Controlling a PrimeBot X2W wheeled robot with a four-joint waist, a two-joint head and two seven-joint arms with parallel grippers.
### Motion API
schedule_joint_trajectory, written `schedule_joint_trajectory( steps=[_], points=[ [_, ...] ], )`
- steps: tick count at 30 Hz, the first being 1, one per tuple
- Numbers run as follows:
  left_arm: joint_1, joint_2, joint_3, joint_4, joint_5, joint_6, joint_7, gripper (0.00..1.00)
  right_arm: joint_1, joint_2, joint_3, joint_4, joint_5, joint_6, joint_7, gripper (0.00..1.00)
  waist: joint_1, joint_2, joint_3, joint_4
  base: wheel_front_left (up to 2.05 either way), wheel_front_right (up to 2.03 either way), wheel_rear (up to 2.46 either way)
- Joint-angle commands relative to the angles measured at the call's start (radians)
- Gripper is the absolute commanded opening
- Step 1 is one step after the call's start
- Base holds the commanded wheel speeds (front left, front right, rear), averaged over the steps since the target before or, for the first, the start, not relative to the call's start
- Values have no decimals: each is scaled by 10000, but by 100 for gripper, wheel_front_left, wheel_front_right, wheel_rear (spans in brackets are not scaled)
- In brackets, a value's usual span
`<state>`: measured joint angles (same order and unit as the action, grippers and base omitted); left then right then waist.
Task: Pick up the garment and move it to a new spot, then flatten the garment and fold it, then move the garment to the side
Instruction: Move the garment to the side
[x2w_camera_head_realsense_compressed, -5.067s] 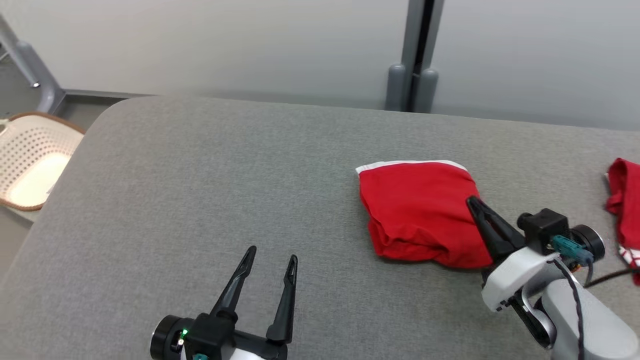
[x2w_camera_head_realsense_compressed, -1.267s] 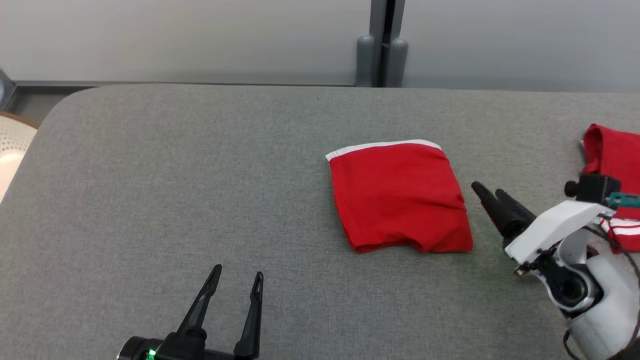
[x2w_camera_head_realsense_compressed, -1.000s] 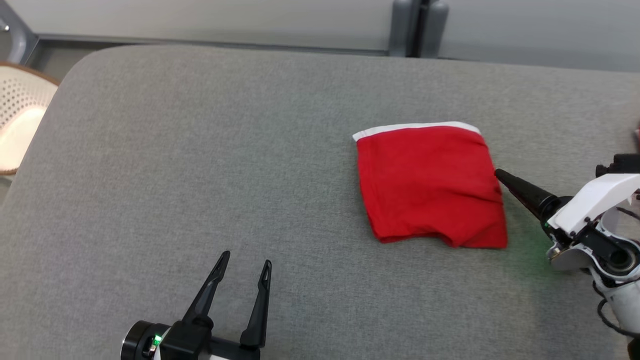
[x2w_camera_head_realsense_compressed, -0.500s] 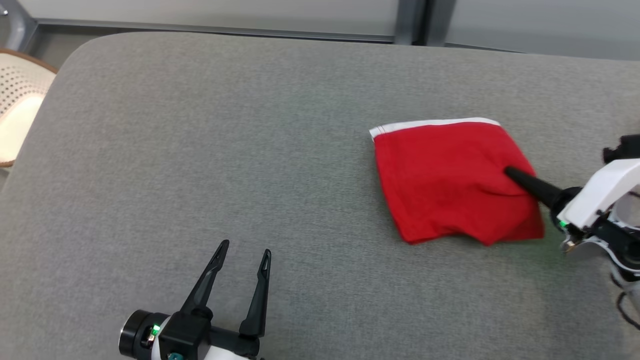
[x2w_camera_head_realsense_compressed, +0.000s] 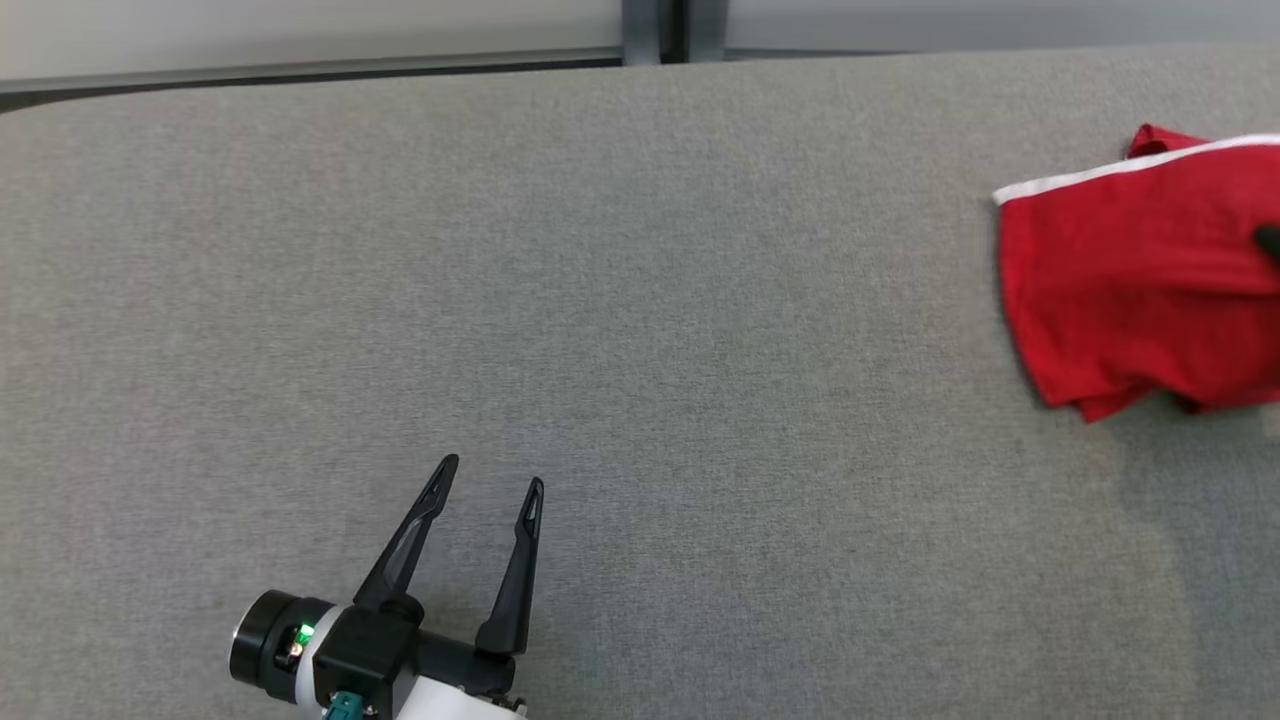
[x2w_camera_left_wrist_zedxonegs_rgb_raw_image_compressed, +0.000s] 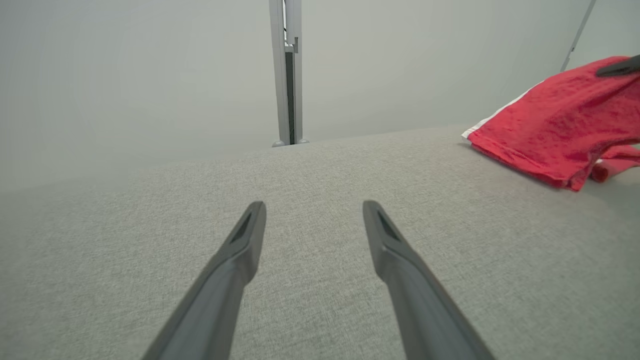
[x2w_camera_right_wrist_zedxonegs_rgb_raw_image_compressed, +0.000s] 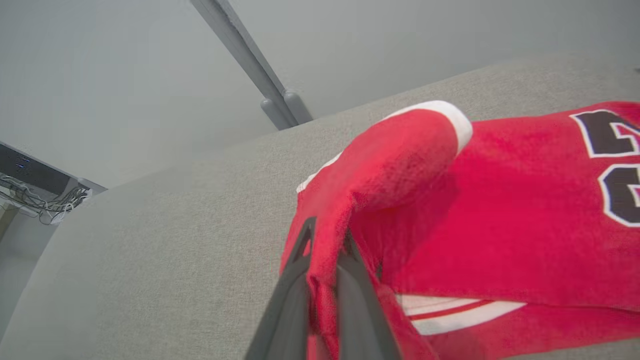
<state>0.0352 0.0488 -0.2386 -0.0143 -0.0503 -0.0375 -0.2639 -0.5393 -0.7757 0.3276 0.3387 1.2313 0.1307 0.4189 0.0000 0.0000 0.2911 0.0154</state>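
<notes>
- Garment (x2w_camera_head_realsense_compressed: 1130, 270): red, folded, white band along its far edge. In the head view I have it at the far right of the table, cut off by the frame edge.
- Left wrist view shows the same garment (x2w_camera_left_wrist_zedxonegs_rgb_raw_image_compressed: 550, 125) tilted. The side at the dark fingertip is raised and the white-band corner looks to rest on the table.
- Right wrist view: a fold of the garment (x2w_camera_right_wrist_zedxonegs_rgb_raw_image_compressed: 380, 165) stands up between the fingers, its white band curling over the top.
- Right gripper (x2w_camera_right_wrist_zedxonegs_rgb_raw_image_compressed: 327, 232): fingers clamped together on that red fold, with cloth bunched between them.
- In the head view I only get the right gripper's dark tip, on the garment at the frame edge.
- Second red piece (x2w_camera_right_wrist_zedxonegs_rgb_raw_image_compressed: 525, 215): black numerals edged in white, white and red stripes near its hem. It lies flat just beyond the held fold; I cannot tell whether the two touch.
- Left gripper (x2w_camera_head_realsense_compressed: 493, 472): fingers spread apart, nothing between them, low over bare table and well apart from the garment.
- Its own camera shows the same: left gripper (x2w_camera_left_wrist_zedxonegs_rgb_raw_image_compressed: 314, 205) fingers apart, pointing across bare cloth surface.
- Table (x2w_camera_head_realsense_compressed: 640, 300): grey fabric top with a rounded far edge.
- Grey post (x2w_camera_left_wrist_zedxonegs_rgb_raw_image_compressed: 287, 75) stands behind the table against a pale wall.
- Cables (x2w_camera_right_wrist_zedxonegs_rgb_raw_image_compressed: 30, 197) show at the left of the right wrist view, past the table's end.
</notes>
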Motion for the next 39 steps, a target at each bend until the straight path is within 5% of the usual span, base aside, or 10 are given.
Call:
schedule_joint_trajectory(
  steps=[1,12,23,35,36,37,39],
  points=[
    [-148,46,41,-4,85,-76,1,100,-132,-123,-120,-23,-133,-2,-157,0,0,0,261,-191,0,0,0],
    [-533,128,184,-24,235,-353,-1,100,-485,-1100,-498,477,-1298,-2,-339,0,0,0,876,99,0,0,0],
    [-590,103,172,46,201,-462,-1,100,-297,-1849,-567,1255,-2776,-5,750,0,0,0,1059,419,0,0,0],
    [-766,82,77,192,172,-581,-1,100,-406,-1221,-851,1625,-5378,-5,122,0,0,0,1057,447,0,0,0],
    [-745,83,83,206,173,-582,0,100,-417,-1125,-947,1739,-5466,-5,100,5,0,0,1023,451,0,0,0],
    [-689,87,85,254,193,-616,0,100,-444,-938,-1205,2001,-5674,-5,7,100,0,0,918,474,0,0,0],
    [-597,88,102,300,210,-625,0,100,-401,-837,-1294,2137,-6030,-5,-97,100,0,0,775,481,0,0,0]
  ],
)
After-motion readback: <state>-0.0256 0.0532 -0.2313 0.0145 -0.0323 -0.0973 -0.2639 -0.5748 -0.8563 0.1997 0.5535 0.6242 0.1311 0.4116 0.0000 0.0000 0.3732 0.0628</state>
